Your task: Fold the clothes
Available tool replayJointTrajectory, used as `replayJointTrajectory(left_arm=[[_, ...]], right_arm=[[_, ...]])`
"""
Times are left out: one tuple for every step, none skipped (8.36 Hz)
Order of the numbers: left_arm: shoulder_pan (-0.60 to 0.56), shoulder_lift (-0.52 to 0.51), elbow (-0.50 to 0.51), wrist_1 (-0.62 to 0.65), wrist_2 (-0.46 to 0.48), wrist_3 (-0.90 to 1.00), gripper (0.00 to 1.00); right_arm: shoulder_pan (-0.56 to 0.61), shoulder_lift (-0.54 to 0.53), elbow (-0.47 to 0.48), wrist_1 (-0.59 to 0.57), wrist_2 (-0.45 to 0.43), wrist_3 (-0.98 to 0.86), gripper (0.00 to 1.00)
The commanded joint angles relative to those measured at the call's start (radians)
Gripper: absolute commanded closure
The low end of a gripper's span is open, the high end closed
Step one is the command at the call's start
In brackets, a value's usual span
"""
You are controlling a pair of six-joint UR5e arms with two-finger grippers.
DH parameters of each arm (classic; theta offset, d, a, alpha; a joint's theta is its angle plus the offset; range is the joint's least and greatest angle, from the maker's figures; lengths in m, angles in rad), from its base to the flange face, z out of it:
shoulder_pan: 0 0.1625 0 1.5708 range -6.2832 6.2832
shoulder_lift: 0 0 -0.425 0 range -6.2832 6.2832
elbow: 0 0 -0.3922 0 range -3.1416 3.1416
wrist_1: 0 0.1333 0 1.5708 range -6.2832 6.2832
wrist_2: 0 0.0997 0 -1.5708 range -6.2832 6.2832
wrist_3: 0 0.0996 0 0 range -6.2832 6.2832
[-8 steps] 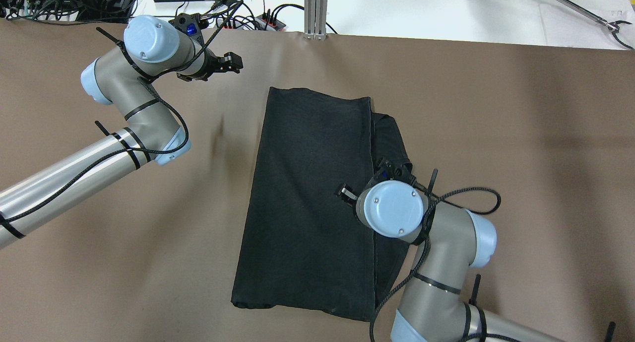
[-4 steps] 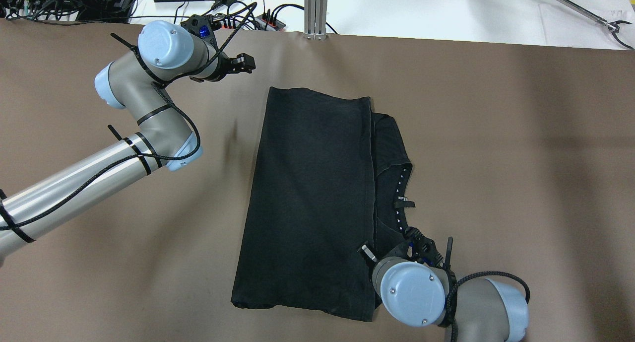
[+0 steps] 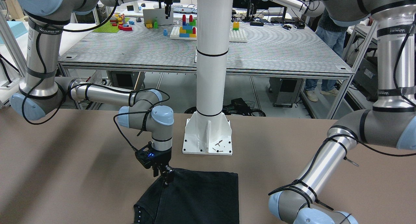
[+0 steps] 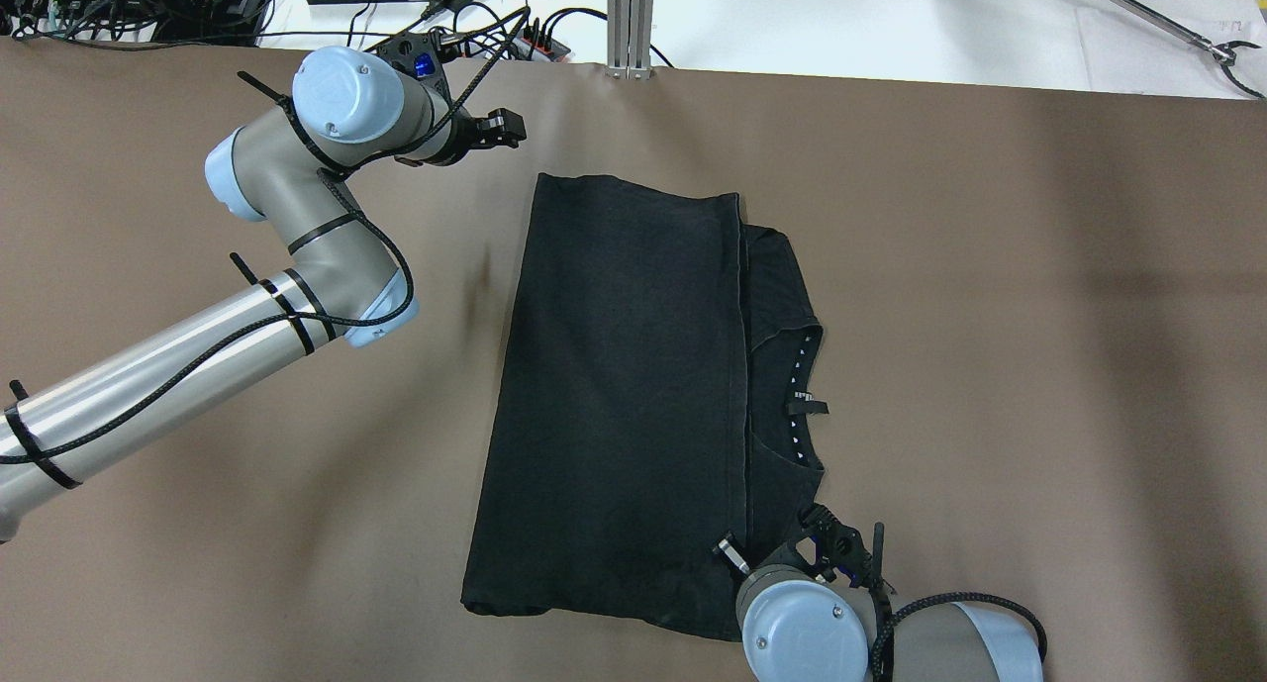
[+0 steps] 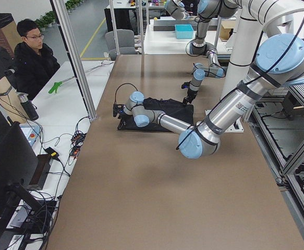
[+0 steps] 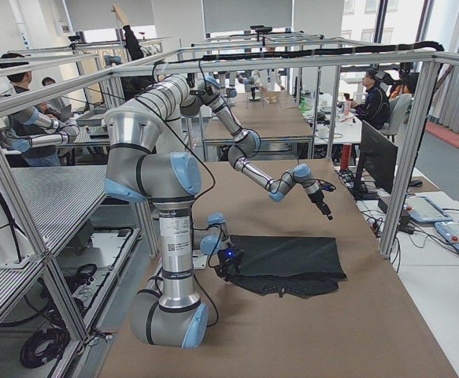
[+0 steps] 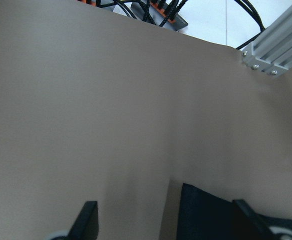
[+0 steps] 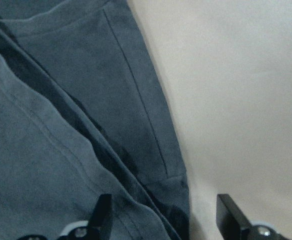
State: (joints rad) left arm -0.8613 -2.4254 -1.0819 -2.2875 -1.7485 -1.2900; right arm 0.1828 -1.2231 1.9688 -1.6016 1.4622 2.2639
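Black fabric is filling the bottom of the front-facing view. The clothes [image 3: 201, 198] are lying flat on the brown table [image 3: 65, 172]. My right gripper [image 3: 166, 177] is pointing straight down at the edge nearest my base, and I cannot tell from here whether it is touching.

From overhead, the clothes [image 4: 624, 395] are showing one lengthwise fold. A narrower layer with a row of white dots [image 4: 800, 385] is sticking out on my right. My left gripper [image 4: 503, 131] is hovering over bare table just off the far left corner, apart from the cloth. My right gripper [image 4: 839, 548] is sitting at the near right corner, mostly hidden by its own wrist.

The two side views are only showing the cloth lying between my arms, too small to add more.

My left wrist camera is showing its fingers [image 7: 88, 222] spread wide with nothing between them. A dark corner of cloth is peeking in low in the frame.

My right wrist camera is showing parted, empty fingers [image 8: 231, 215] straddling the hemmed edge where cloth meets table.

I am judging this as the pause between folds, while I am lining up fresh grasps. Next, my right gripper needs to drop and pinch that edge. My left needs to reach its corner. Each should be taking all layers together so the existing fold does not slide open.
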Motion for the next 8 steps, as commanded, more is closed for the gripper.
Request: replayJointTrajectory(left_arm=[[0.001, -0.003, 0.000, 0.000, 0.000, 0.000, 0.06], [-0.001, -0.003, 0.000, 0.000, 0.000, 0.000, 0.06], [0.001, -0.006, -0.001, 0.006, 0.000, 0.000, 0.06], [-0.001, -0.012, -0.003, 0.020, 0.001, 0.000, 0.06], [-0.002, -0.012, -0.009, 0.022, 0.001, 0.000, 0.06], [-0.001, -0.014, -0.010, 0.029, 0.001, 0.000, 0.06], [-0.001, -0.015, -0.010, 0.029, 0.001, 0.000, 0.06], [-0.001, -0.017, -0.010, 0.029, 0.001, 0.000, 0.06]], right_arm=[[-0.005, 0.004, -0.001, 0.003, 0.001, -0.001, 0.26], [-0.005, -0.001, -0.002, 0.032, 0.000, -0.001, 0.27], [-0.006, -0.003, -0.010, 0.054, 0.000, -0.001, 0.28], [-0.006, 0.002, -0.022, 0.071, 0.000, -0.001, 0.30], [-0.006, -0.001, -0.024, 0.081, 0.001, -0.001, 0.34], [-0.006, -0.003, -0.028, 0.086, 0.001, -0.006, 0.37], [-0.006, -0.004, -0.031, 0.089, 0.003, -0.007, 0.41], [-0.008, -0.006, -0.030, 0.089, 0.003, -0.007, 0.44]])
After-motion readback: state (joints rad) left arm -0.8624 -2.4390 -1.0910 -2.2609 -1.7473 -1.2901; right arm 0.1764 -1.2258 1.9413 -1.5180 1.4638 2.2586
